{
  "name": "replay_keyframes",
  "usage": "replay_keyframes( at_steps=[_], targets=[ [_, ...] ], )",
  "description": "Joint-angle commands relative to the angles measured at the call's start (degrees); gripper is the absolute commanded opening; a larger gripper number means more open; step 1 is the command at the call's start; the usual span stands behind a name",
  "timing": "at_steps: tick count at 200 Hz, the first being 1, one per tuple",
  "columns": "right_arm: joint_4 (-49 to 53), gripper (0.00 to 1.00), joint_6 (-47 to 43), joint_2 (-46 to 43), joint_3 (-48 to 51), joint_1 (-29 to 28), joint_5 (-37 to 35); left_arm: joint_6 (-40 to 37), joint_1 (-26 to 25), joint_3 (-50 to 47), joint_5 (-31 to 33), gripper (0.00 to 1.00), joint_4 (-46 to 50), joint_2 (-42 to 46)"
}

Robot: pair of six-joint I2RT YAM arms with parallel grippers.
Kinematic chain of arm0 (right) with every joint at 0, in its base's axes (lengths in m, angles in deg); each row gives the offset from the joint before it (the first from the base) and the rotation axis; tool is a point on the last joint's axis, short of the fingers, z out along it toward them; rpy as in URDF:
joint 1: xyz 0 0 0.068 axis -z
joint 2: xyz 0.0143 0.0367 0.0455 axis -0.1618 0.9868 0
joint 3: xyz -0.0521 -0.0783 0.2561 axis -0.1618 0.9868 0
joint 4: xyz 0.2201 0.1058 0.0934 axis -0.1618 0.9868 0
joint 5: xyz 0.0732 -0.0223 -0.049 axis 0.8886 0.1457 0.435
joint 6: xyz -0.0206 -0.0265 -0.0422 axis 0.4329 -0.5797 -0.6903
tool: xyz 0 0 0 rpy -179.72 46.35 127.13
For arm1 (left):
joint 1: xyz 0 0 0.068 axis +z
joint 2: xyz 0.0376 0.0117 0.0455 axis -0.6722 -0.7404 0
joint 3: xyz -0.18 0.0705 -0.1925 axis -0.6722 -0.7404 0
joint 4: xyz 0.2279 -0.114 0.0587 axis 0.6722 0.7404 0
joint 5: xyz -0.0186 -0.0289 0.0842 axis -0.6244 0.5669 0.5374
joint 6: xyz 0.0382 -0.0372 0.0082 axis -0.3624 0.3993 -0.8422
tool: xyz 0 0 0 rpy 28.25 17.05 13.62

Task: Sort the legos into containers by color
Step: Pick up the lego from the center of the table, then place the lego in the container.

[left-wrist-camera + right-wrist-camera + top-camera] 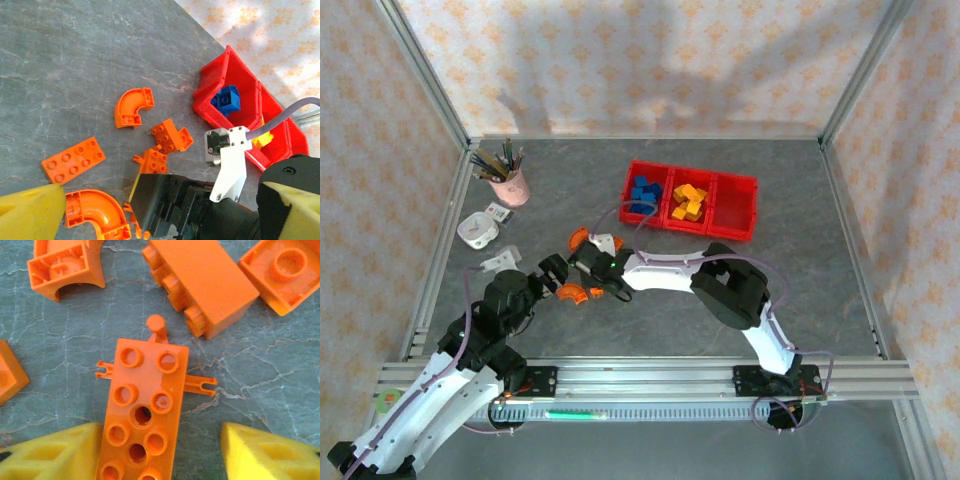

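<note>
Several orange legos lie on the grey table between my two grippers. In the right wrist view, a long orange studded plate with side pegs [142, 410] sits between the spread yellow fingers of my right gripper [160, 455]. The left pad [50, 455] is against the plate and the right pad [270, 455] is apart from it. My left gripper [160, 215] is open, with the right gripper's black body beyond its fingertips. Nearby lie an arch [132, 106], a flat plate [72, 159] and a block [171, 135]. The red containers [733, 228] hold blue legos [643, 193] and yellow legos [688, 202].
The rightmost red bin [735, 205] has nothing visible in it. A pink cup of pencils [508, 180] and a small white round object [478, 230] stand at the left. More orange pieces [205, 285] crowd ahead of the right gripper. Aluminium rails frame the table.
</note>
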Motion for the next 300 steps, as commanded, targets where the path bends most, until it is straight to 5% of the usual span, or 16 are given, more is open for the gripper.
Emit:
replay_keyframes(
  at_steps=[1, 101, 180, 232, 300],
  targets=[
    [3.25, 0.58, 0.92, 0.05, -0.15, -0.35, -3.78, -0.28, 0.26, 0.24, -1.62, 0.99, -1.21, -0.64],
    [3.96, 0.33, -2.8, -0.02, -0.52, -0.41, -4.7, -0.89, 0.23, 0.67, -2.85, 0.99, -2.59, -2.1],
    [-0.07, 0.28, -3.12, -16.09, 11.64, 1.22, -2.9, -2.0, 0.22, 3.11, -5.89, 0.99, -5.23, -5.6],
    [-0.26, 0.28, -1.85, -30.71, 23.07, 8.89, -2.74, -3.49, 0.25, 3.44, -9.93, 0.99, -12.45, -10.7],
    [1.19, 0.29, -8.23, -39.65, 27.29, 27.76, -2.21, -6.41, 0.28, 4.45, -14.32, 0.99, -24.45, -21.81]
  ],
)
